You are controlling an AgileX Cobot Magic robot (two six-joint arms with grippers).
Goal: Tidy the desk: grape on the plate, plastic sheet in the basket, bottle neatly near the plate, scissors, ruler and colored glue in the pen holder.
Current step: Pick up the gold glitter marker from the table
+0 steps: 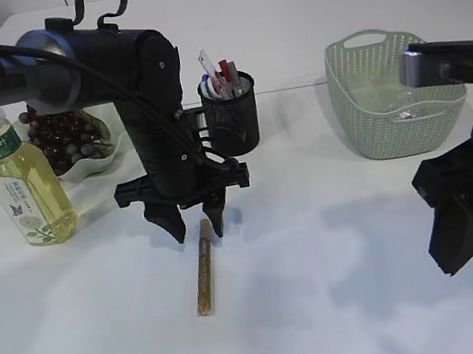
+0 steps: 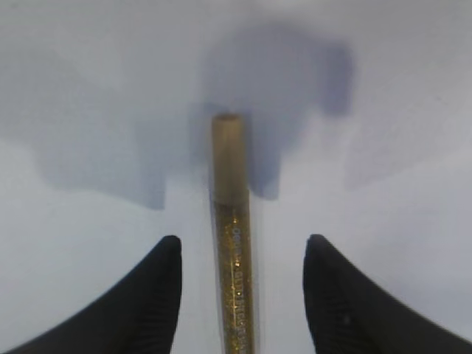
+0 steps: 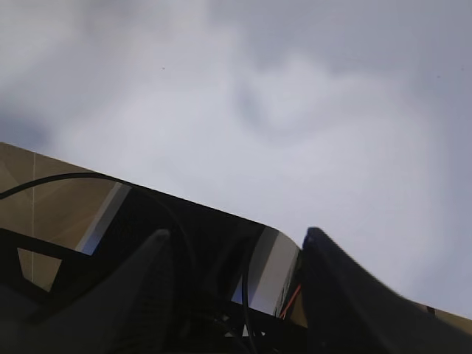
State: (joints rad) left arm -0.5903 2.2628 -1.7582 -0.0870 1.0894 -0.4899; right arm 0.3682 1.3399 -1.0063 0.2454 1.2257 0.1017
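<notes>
My left gripper [image 2: 242, 295] hangs with its two black jaws spread either side of the slim gold glitter-glue tube [image 2: 234, 251], which lies flat on the white tabletop [image 2: 88, 184] just in front of the black mesh pen holder [image 1: 231, 116], not yet pinched. I judge the tube light, stiff, smooth and apt to roll, so I would take it across its middle. My right gripper [image 3: 236, 295] idles with jaws parted and empty, by the pale green woven basket [image 1: 391, 96], with bare table all round the tube.

Glittery glue stick [image 2: 234, 280], woven plastic basket [image 1: 387, 115]
</notes>
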